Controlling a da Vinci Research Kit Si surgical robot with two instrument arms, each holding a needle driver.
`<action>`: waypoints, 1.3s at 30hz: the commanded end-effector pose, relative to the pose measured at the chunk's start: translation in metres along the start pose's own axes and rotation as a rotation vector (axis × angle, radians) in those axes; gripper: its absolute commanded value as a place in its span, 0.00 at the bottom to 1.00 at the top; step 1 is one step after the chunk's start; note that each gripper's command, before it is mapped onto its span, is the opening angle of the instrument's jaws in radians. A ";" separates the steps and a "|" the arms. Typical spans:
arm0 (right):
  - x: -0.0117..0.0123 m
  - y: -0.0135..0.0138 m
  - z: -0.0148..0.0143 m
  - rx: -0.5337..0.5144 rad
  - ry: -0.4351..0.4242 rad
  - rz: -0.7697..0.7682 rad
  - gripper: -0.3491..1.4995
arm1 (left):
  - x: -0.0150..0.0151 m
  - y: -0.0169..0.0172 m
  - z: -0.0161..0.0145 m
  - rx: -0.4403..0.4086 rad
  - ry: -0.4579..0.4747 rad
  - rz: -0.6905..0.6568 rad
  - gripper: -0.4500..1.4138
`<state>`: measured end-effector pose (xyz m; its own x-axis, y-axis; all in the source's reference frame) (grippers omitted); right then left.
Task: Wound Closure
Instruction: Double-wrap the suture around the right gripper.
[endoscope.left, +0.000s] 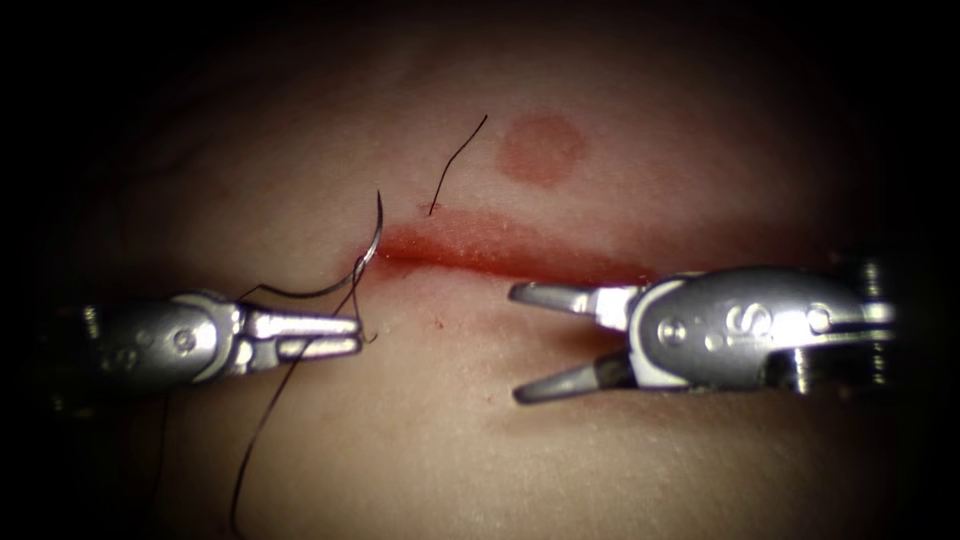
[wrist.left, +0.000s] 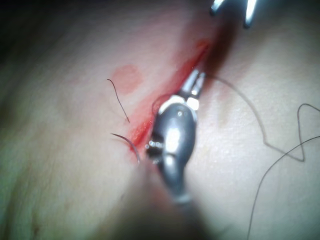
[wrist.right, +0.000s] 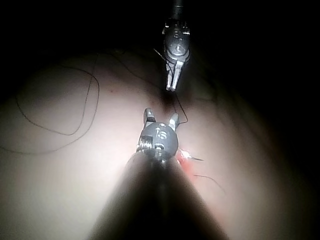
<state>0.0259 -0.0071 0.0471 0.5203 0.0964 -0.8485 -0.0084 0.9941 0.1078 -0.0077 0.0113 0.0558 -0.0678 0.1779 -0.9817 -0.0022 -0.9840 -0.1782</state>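
The left tool (endoscope.left: 345, 335) lies low over the tissue (endoscope.left: 420, 450) at the cut's (endoscope.left: 500, 258) left end, its jaws nearly together; whether they pinch the thread (endoscope.left: 262, 420) crossing their tips I cannot tell. Just above them the thin curved needle (endoscope.left: 375, 240) stands up at the cut's left end (its base appears seated in the tissue). A short cut end of thread (endoscope.left: 458, 160) rises beside red fluid (endoscope.left: 470, 240) glossing the slit. Smooth pale tissue separates the tools. The right tool (endoscope.left: 535, 342), polished metal, gapes wide, holding nothing.
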 end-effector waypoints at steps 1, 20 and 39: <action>-0.0001 0.0003 0.0009 -0.014 -0.013 0.004 0.43 | -0.0005 0.0002 0.0005 -0.002 0.000 -0.004 0.05; 0.0013 0.0046 0.0085 -0.189 0.095 0.031 0.00 | 0.0058 0.0011 0.0000 -0.063 0.061 -0.022 0.05; -0.0020 0.0010 0.0206 -0.036 0.077 0.020 0.13 | 0.0061 0.0003 0.0006 -0.090 0.058 -0.030 0.05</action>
<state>0.0421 -0.0068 0.0590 0.4515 0.1153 -0.8848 -0.0450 0.9933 0.1065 -0.0082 0.0125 0.0492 -0.0118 0.2106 -0.9775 0.0863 -0.9737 -0.2108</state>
